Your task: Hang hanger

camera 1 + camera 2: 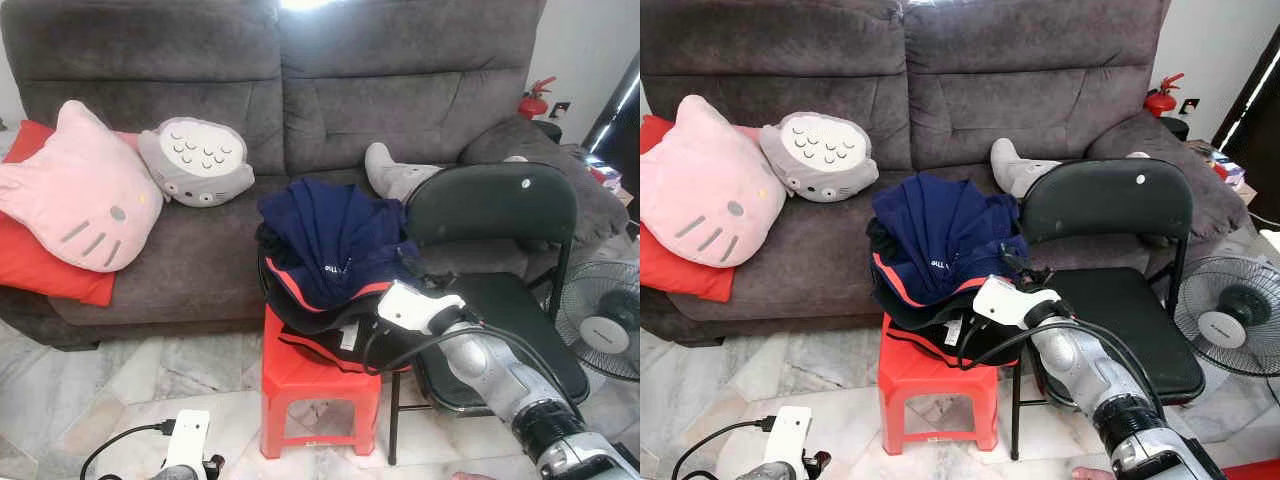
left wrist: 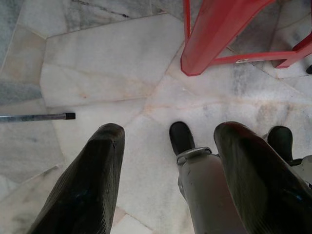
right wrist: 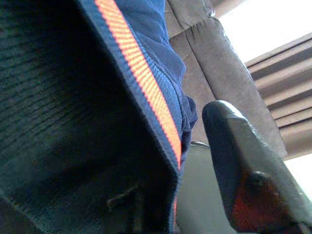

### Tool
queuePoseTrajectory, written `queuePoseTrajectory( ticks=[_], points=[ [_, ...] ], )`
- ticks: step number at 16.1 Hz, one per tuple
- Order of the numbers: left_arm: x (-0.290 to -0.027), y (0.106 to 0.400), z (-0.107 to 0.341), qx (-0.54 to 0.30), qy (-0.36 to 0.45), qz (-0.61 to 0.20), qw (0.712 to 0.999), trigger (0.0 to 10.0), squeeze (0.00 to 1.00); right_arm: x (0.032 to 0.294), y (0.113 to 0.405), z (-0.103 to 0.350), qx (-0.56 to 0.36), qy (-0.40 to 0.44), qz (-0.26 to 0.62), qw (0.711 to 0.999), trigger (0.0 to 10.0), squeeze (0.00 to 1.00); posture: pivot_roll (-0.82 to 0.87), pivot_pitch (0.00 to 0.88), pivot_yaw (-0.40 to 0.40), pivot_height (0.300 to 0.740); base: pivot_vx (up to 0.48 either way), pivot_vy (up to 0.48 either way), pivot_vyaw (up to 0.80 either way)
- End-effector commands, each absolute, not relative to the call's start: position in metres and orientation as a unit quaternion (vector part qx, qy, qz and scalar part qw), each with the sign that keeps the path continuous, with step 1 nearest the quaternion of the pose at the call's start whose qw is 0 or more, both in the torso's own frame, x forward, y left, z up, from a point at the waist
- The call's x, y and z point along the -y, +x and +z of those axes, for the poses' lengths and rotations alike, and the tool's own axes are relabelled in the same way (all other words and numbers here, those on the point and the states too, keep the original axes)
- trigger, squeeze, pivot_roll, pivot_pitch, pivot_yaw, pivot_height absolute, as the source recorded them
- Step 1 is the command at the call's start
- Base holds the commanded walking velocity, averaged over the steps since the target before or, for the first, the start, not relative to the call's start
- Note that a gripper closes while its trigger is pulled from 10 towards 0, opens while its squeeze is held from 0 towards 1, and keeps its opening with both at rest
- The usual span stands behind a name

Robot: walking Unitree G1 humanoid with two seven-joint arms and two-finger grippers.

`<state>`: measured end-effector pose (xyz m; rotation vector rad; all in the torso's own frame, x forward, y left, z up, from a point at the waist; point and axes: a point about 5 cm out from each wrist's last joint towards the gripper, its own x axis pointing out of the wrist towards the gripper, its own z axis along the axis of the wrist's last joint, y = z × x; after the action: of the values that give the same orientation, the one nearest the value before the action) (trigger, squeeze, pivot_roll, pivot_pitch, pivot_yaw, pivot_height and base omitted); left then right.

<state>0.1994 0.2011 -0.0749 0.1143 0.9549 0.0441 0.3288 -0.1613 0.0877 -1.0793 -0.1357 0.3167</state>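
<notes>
A heap of clothes lies on a red plastic stool [image 1: 318, 385] in front of the sofa, topped by a navy garment [image 1: 335, 240] with an orange-striped edge [image 3: 141, 83]. My right gripper [image 1: 413, 263] reaches in from the right and is open at the heap's right side, against the navy cloth. In the right wrist view one black finger [image 3: 243, 165] stands free beside the cloth, and the cloth hides the other. My left gripper [image 2: 171, 130] hangs open low over the marble floor [image 2: 97, 68], close to a leg of the stool [image 2: 214, 39].
A black folding chair [image 1: 495, 205] stands right of the stool, close to my right arm. A floor fan [image 1: 603, 320] is at the far right. The grey sofa [image 1: 400, 90] behind holds a pink cat cushion [image 1: 80, 190] and a grey plush [image 1: 195, 160].
</notes>
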Motion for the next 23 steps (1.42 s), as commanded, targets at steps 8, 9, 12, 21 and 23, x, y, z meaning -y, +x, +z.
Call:
queuePoseTrajectory(
  ticks=[8, 9, 12, 21, 23],
  points=[
    [-0.202, 0.196, -0.077, -0.465, 0.058, 0.022, 0.883, 10.0, 0.0, 0.165, 0.326, 0.079, 0.033, -0.487, 0.118, 0.865, 0.0, 0.0, -0.12, 0.0, -0.013, 0.74, 0.0, 0.0, 0.0],
    [-0.202, 0.195, -0.077, -0.466, 0.058, 0.022, 0.883, 10.0, 0.0, 0.166, 0.327, 0.08, 0.031, -0.485, 0.113, 0.867, 0.0, 0.0, -0.12, 0.0, -0.013, 0.74, 0.0, 0.0, 0.0],
    [-0.202, 0.195, -0.077, -0.466, 0.059, 0.022, 0.882, 10.0, 0.0, 0.172, 0.33, 0.087, 0.033, -0.481, 0.097, 0.871, 0.0, 0.0, -0.12, 0.0, -0.012, 0.74, 0.0, 0.0, 0.0],
    [-0.202, 0.195, -0.077, -0.467, 0.056, 0.023, 0.882, 10.0, 0.0, 0.195, 0.36, 0.171, 0.088, -0.436, 0.033, 0.895, 10.0, 0.0, -0.13, 0.0, -0.011, 0.74, 0.0, 0.0, 0.0],
    [-0.202, 0.196, -0.077, -0.467, 0.055, 0.022, 0.882, 10.0, 0.0, 0.192, 0.363, 0.19, 0.1, -0.4, 0.052, 0.91, 10.0, 0.0, -0.13, 0.0, -0.009, 0.74, 0.0, 0.0, 0.0]
  ],
)
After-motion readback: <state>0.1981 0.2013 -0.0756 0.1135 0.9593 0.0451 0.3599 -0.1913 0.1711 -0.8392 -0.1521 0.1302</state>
